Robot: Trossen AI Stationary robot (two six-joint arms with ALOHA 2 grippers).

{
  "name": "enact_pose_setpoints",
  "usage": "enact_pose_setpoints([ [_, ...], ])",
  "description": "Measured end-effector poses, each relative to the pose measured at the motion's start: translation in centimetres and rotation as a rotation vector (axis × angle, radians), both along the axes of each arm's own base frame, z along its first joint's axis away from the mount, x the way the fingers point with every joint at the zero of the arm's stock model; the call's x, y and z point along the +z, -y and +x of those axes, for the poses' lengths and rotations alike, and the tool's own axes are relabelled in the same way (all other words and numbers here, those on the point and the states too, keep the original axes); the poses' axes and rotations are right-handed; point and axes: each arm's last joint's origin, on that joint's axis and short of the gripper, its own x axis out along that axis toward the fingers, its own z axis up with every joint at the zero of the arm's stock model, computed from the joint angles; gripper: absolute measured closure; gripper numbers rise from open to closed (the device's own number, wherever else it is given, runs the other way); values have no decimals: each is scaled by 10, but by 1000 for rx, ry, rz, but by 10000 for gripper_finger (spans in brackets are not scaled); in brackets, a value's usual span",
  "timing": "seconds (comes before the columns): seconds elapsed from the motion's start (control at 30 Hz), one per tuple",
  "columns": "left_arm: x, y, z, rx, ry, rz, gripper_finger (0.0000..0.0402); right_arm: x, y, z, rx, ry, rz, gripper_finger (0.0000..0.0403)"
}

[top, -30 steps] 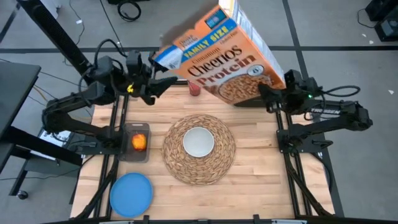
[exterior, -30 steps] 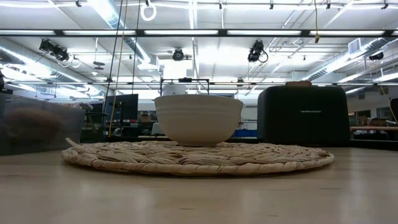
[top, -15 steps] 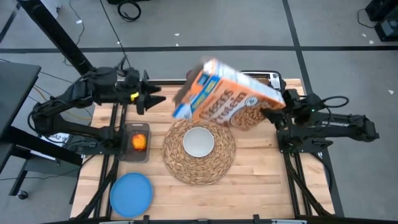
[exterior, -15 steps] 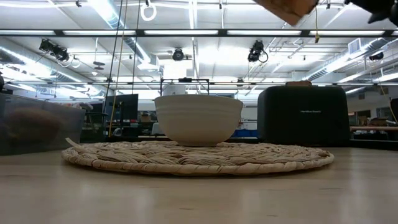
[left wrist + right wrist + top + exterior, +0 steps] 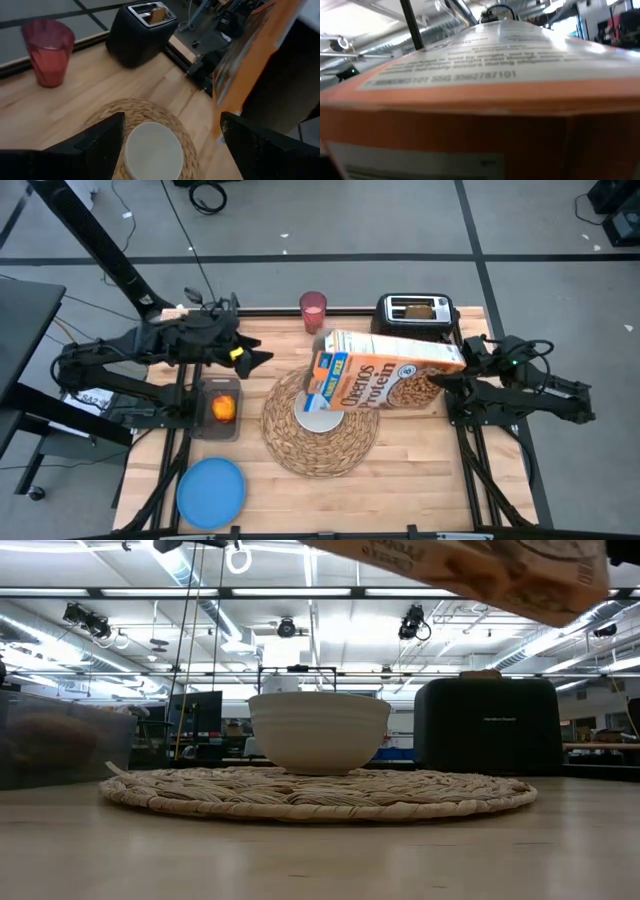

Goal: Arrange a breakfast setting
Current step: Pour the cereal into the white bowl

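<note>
Two arms up. The right gripper is clamped on the orange cereal box at its bottom end, holding it nearly on its side with the open blue top end over the small white bowl. My read: that is a pour pose, mouth over the target but still angled slightly up. No cereal visible falling, can't confirm flow.

The bowl sits centred on the round woven straw placemat, mid-table; the low view shows the box hanging above it, not touching. The left gripper hovers just beside the mat's far-left edge with its jaws apart and empty, looking down at bowl and mat. Probably waiting clear of the pour.

Other setting items: pink cup at the far edge, toast slice in the black toaster, red apple in a clear bin left of the mat, blue round plate at the near-left corner. Spoon not seen.

Versus a second ago: box was high, near the camera and more upright, far of the mat. Now it is lowered and tipped over the bowl. Left arm has dropped slightly toward the mat. Bowl, mat, plate, apple unmoved.
</note>
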Motion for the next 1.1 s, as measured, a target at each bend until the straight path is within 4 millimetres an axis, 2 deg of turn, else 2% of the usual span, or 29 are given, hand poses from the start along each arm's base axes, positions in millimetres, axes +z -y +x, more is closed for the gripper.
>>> enact_pose_setpoints([
  [0.4, -48, 0, 21, 20, 43, -17, 70, -22, -2, -10, -19, -178, -27, 113],
  [0.47, -54, 0, 23, 20, 58, -16, 70, -24, -2, -9, -22, -207, -37, 139],
  [0.6, -67, 3, 31, 4, 67, -15, 70, -25, -1, -5, -23, -249, -58, 157],
  [0.9, -72, 16, 39, -45, 48, -12, 70, -8, 2, 6, -31, -374, -153, 159],
  [1.1, -72, 21, 39, -55, 47, -4, 70, 1, 3, 11, -31, -387, -188, 159],
])
